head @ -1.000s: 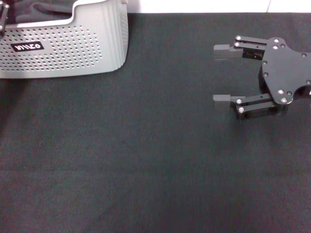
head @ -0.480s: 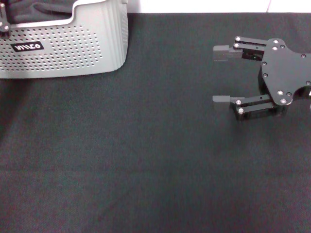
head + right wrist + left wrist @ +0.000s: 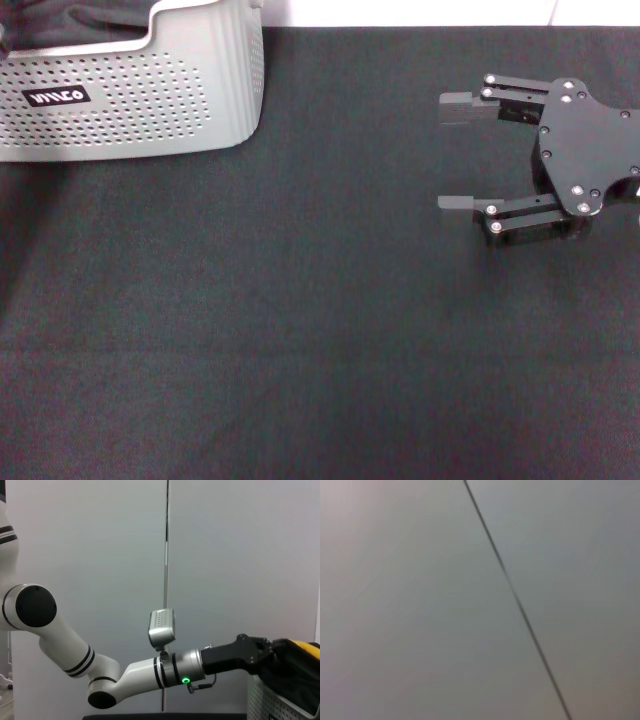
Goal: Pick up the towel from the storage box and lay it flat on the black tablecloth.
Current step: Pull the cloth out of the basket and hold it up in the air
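- The black tablecloth (image 3: pixel 320 330) covers the whole bench, and the wide stretch of it between the box and the right arm has nothing lying on it.
- The storage box (image 3: pixel 150 100) stands at the far left corner, its black label facing front; from the right wrist view only its perforated corner (image 3: pixel 280 700) shows.
- Dark folds of cloth fill the box's open top in the head view; I take them for the towel (image 3: pixel 75 22).
- From the right wrist view the towel (image 3: pixel 295 667) bulges above the box rim, mostly dark with a yellow edge showing on top.
- The left hand (image 3: pixel 250 655) reaches sideways on a nearly level forearm and meets the towel at the box; its fingers are buried in the fabric, closed and gripping it.
- The right hand (image 3: pixel 457 155) hovers over the cloth on the right side, well apart from the box, fingers spread wide and pointing toward the box, holding nothing.
- The left wrist view shows only a pale wall with a thin dark seam.
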Available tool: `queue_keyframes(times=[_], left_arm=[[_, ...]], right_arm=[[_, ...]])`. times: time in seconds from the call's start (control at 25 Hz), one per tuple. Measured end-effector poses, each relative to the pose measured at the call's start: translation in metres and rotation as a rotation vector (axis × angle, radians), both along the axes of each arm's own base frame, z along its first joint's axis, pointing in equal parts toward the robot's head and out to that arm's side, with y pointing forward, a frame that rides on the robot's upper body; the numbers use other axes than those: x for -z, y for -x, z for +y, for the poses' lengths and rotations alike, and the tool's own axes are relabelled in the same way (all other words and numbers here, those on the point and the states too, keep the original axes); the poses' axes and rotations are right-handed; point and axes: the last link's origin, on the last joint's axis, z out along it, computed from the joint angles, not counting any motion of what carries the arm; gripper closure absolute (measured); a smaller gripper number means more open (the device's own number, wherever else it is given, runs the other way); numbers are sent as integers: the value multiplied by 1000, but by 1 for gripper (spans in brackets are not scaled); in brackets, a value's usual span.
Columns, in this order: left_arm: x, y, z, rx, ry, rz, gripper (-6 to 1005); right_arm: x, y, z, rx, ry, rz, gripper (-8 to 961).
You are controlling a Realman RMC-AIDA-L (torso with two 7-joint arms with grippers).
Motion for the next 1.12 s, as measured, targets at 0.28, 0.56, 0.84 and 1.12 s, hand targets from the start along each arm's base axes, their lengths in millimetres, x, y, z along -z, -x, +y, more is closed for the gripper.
queue_keyframes(times=[0.28, 0.56, 0.84, 1.12], left_arm=[[-8, -17, -15, 192, 150, -222, 979], [-23, -45, -39, 444, 428, -379, 978], [-37, -71, -66, 679, 621, -460, 982], [-43, -98, -73, 827, 724, -458, 982]], right_arm=[[0, 0, 0, 1, 0, 2, 70], [0, 1, 0, 0, 5, 2, 71], [0, 2, 2, 1, 0, 2, 71], [-1, 2, 2, 0, -6, 4, 71]])
